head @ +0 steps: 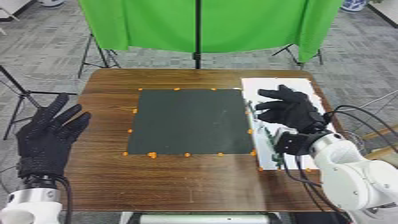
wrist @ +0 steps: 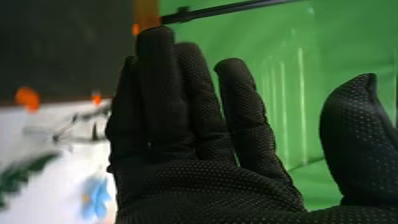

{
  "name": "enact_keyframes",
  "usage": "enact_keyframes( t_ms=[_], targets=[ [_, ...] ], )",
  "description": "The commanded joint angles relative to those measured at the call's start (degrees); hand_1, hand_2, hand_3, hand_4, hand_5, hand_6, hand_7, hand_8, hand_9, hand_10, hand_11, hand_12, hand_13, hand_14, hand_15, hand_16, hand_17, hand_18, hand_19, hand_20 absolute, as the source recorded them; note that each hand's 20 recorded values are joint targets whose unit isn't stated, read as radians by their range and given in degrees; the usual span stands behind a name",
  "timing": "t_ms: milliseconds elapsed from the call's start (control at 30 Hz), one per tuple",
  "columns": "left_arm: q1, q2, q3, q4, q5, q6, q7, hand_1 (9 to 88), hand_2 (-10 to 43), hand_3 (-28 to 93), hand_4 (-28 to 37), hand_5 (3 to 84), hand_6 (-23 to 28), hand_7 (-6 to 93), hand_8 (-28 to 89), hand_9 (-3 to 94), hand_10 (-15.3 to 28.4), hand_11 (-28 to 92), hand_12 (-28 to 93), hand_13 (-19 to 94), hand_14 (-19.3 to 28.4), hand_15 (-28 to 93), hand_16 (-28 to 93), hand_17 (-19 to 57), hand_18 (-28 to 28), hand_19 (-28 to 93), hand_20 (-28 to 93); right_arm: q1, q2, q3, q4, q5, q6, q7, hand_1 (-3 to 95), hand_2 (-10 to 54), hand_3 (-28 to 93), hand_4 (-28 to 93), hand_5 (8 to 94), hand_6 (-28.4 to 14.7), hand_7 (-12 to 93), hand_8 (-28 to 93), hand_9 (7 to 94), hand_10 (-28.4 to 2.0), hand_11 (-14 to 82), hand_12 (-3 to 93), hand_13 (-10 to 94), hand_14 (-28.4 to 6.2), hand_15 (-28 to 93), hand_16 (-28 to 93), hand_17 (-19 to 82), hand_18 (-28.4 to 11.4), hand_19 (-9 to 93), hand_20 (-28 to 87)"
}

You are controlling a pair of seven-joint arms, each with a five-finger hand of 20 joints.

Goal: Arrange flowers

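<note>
In the head view the right hand (head: 289, 109) is over the white sheet (head: 277, 86) at the table's right side, its fingers extended toward the dark mat. Partly hidden beneath it, green stems (head: 269, 136) lie on the sheet. The right wrist view has the right hand (wrist: 209, 185) with straight fingers, the thumb apart and nothing held. Beside it in that view are a light blue flower (wrist: 96, 197) and a dark green sprig (wrist: 25, 172) on the white surface. The left hand (head: 49, 137) is at the table's left edge, fingers straight and spread, holding nothing.
A dark square mat (head: 191, 121) with orange marks around its border covers the middle of the brown table (head: 178, 182). Black cables hang by the right forearm. Behind the table stand a green backdrop (head: 258, 27) and black tripod legs.
</note>
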Motion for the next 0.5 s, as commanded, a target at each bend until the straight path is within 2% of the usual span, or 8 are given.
enact_keyframes(
  t_ms=[33,133,400,500],
  targets=[
    [0.87,0.57,-0.01,0.34,-0.58,0.04,0.44,20.0,8.6,78,-28.3,34.4,8.7,13.2,-9,29.4,19.1,25,10,24,26.6,49,-9,-8.5,22.1,55,5,1.22,-0.06,-2.38,-3.35,-17.46,2.60,12.76,18.9,7.4,76,-26,52.3,-6.2,19,-13,60.1,-19.4,33.7,17.0,54,-15.3,68,10,20,-21.8,79,22],
    [1.18,0.53,-0.23,0.28,-0.54,0.06,0.49,20.0,8.6,77,-28.3,34.5,8.8,13.1,-9,29.5,19.1,25,10,24,26.6,49,-10,-8.5,22.0,55,5,0.67,-0.10,-3.22,-4.20,-22.00,4.71,17.10,19.4,7.1,76,-25,53.3,-6.6,19,-13,61.3,-19.7,38.7,18.0,56,-15.2,71,11,21,-22.4,81,22],
    [0.91,0.53,-0.16,0.38,-0.54,-0.04,0.66,20.0,8.8,77,-28.3,34.6,8.8,13.2,-9,29.6,19.2,26,10,24,26.6,49,-10,-8.5,22.0,55,5,-0.21,0.14,-3.57,-6.40,-37.73,-0.34,29.98,21.1,6.3,74,-24,55.4,-7.5,23,-13,64.1,-19.9,47.4,19.8,62,-14.5,75,12,28,-24.5,87,21],
    [0.67,0.54,-0.06,0.41,-0.48,-0.09,0.41,20.0,8.8,77,-28.3,34.6,8.8,13.2,-9,29.7,19.2,26,10,24,26.7,50,-10,-8.5,22.0,55,5,1.32,0.46,-5.19,-6.73,-41.62,-0.64,33.34,21.9,6.0,72,-23,57.1,-8.5,23,-12,65.6,-19.6,49.9,20.0,64,-14.0,75,14,32,-25.2,92,14]
  ],
)
